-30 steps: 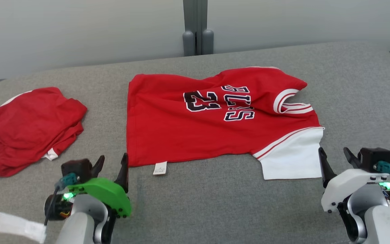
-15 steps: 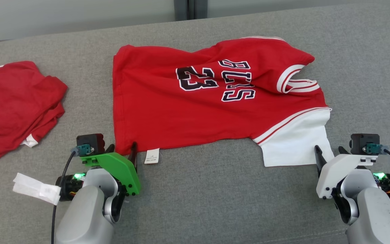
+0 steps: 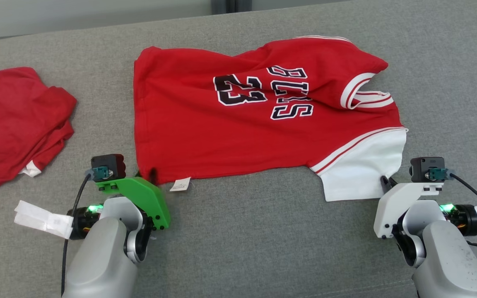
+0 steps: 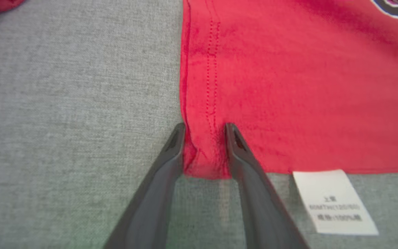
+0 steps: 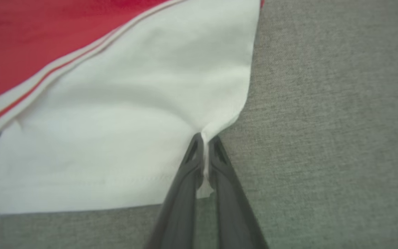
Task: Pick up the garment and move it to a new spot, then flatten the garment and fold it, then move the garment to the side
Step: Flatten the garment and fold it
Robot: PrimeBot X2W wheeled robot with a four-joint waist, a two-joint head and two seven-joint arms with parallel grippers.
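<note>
The garment [image 3: 238, 132] is a red jersey with "23" and a white sleeve [image 3: 362, 169], lying spread on the grey padded surface [image 3: 263, 240]. My left gripper [image 3: 145, 176] is at its near left hem corner. In the left wrist view the left gripper [image 4: 206, 126] has its jaws partly narrowed on either side of that red corner [image 4: 204, 162], with cloth bunching between them. My right gripper [image 3: 385, 182] is at the sleeve's near right corner. In the right wrist view the right gripper [image 5: 205, 136] is shut on the pinched white sleeve [image 5: 123, 131].
A second red garment [image 3: 15, 120] lies crumpled at the far left. A white care label [image 3: 179, 185] [image 4: 335, 202] sticks out from the jersey's near hem, just right of my left fingers. Bare grey surface stretches in front and to the right.
The head camera has tilted down. Both grippers moved down to the jersey's near edge. The right jaws closed on the sleeve corner and the left jaws narrowed around the hem corner.
</note>
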